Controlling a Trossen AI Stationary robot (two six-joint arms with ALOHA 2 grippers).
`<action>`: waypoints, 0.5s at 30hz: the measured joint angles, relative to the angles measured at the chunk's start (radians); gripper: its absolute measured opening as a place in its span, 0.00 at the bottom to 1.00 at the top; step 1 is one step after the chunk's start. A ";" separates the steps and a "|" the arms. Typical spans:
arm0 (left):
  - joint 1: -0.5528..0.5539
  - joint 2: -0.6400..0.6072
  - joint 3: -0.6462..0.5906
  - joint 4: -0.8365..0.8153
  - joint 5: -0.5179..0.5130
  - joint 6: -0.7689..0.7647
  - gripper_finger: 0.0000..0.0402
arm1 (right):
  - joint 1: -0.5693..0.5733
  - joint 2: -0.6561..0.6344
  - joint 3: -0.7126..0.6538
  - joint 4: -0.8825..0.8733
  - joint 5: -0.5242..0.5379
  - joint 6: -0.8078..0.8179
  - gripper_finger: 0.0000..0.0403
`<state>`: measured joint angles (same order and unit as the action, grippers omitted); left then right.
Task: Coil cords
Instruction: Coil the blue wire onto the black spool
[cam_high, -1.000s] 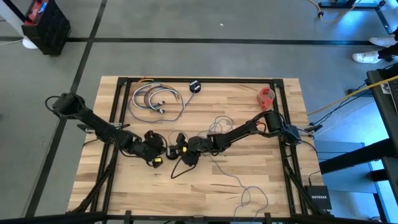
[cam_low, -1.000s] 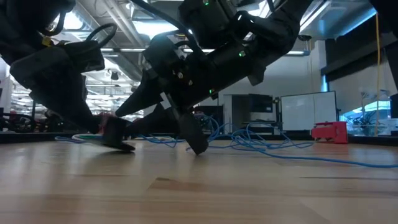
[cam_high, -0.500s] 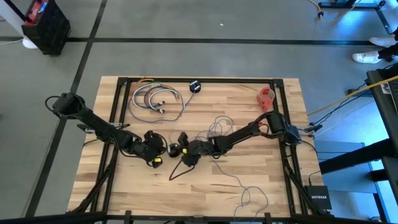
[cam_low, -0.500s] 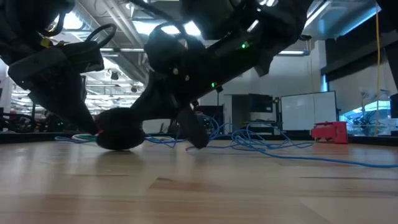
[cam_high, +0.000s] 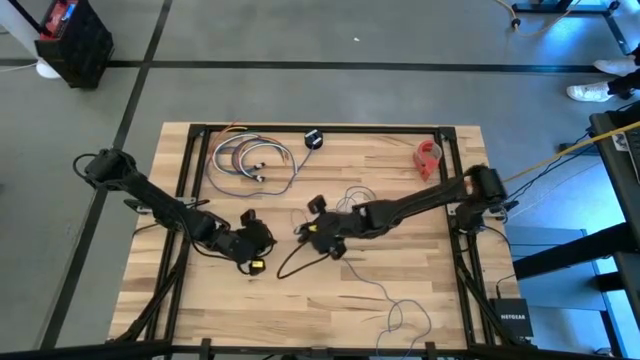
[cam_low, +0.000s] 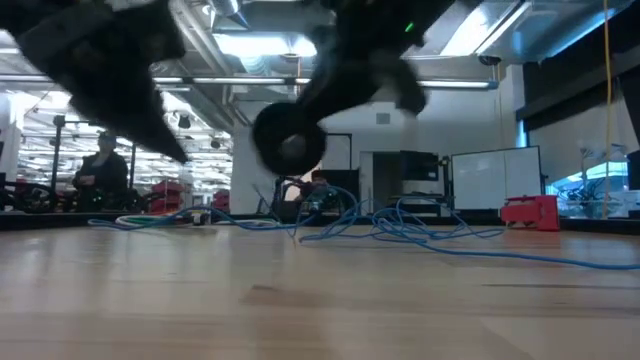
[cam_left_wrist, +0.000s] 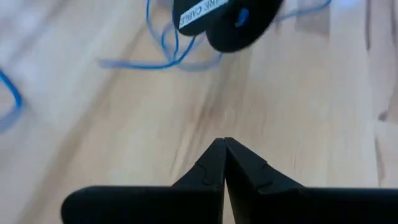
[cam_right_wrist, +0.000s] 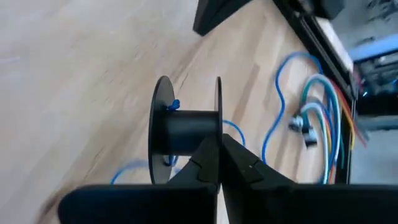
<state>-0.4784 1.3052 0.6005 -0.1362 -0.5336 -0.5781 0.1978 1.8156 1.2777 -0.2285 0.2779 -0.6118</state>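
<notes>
Right wrist view: closed right pincer (cam_right_wrist: 219, 146) grips bare black spool (cam_right_wrist: 185, 129) trailing thin cord (cam_right_wrist: 273, 118).

We see a bench (cam_high: 400, 300) of pale wood planks, its grain smooth with a soft satin sheen, framed by matt black metal rails (cam_high: 330, 130). The spool (cam_right_wrist: 185, 130) looks like smooth black plastic, matt with a faint shine on its flanges, and the thin cord (cam_right_wrist: 273, 124) has a slick plastic-looking jacket. The right gripper (cam_right_wrist: 221, 149) and left gripper (cam_left_wrist: 224, 163) fingers look like dull black moulded plastic.
</notes>
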 joint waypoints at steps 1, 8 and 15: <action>0.003 0.000 0.010 0.002 -0.015 0.024 0.00 | 0.000 -0.032 -0.009 -0.039 0.001 0.017 0.01; 0.075 0.004 -0.004 0.260 -0.072 0.228 0.00 | 0.015 -0.277 -0.129 -0.161 0.115 0.117 0.01; 0.181 0.006 -0.006 0.399 -0.050 0.329 0.02 | 0.038 -0.483 -0.269 -0.212 0.148 0.246 0.01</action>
<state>-0.2976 1.3113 0.5945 0.2628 -0.5839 -0.2492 0.2355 1.3326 1.0089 -0.4400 0.4264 -0.3659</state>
